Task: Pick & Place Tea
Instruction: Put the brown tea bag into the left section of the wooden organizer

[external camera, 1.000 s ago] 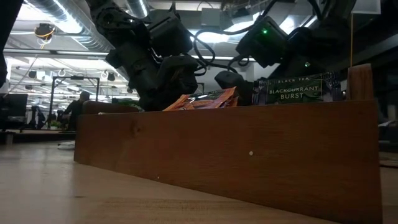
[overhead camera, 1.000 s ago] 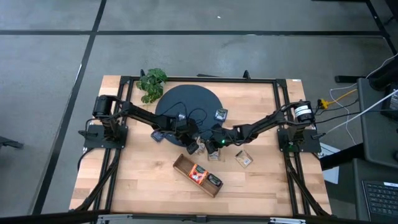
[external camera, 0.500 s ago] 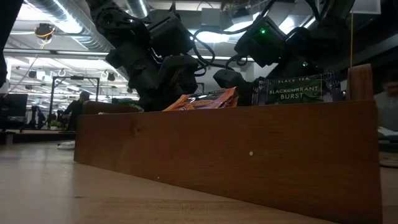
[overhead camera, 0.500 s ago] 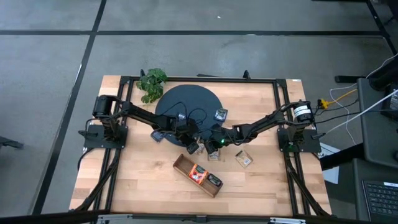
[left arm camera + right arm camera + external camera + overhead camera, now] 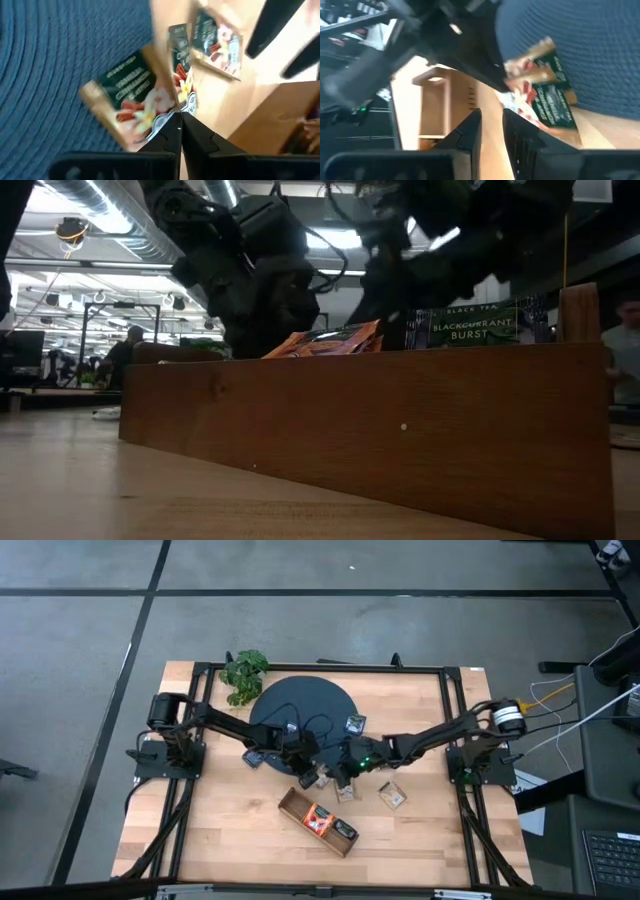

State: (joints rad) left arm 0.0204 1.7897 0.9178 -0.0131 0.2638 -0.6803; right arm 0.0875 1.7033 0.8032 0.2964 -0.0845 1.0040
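Observation:
At the near edge of the dark round mat [image 5: 300, 705], my left gripper [image 5: 180, 119] is shut on a beige-green tea sachet [image 5: 131, 100]. A second such sachet [image 5: 182, 60] overlaps it, and a third [image 5: 220, 42] lies beyond. My right gripper [image 5: 492, 132] hangs open just to the right of the left one [image 5: 343, 774], with nothing between its fingers. More sachets lie flat on the mat's edge [image 5: 354, 723] and on the table [image 5: 392, 795]. The wooden tray [image 5: 300, 808] holds an orange sachet [image 5: 325, 340] and a green one [image 5: 470, 325]. My left gripper pinches the beige-green sachet's near edge [image 5: 167, 120] between its two fingertips, slanting down from the table's left. Two sachets overlap at that spot, so I cannot tell whether one or both are between the fingers. The rest of the sachet stands up off the mat.
A leafy plant [image 5: 243, 675] stands at the mat's far left. The tray lies slantwise just in front of both grippers, and its tall wall [image 5: 360, 430] fills the low view. Bare wood shows at the near left and near right of the table.
My right gripper has risen from the table beside the sachets and tipped closer to level. My left gripper has stayed in place at the mat's near edge.

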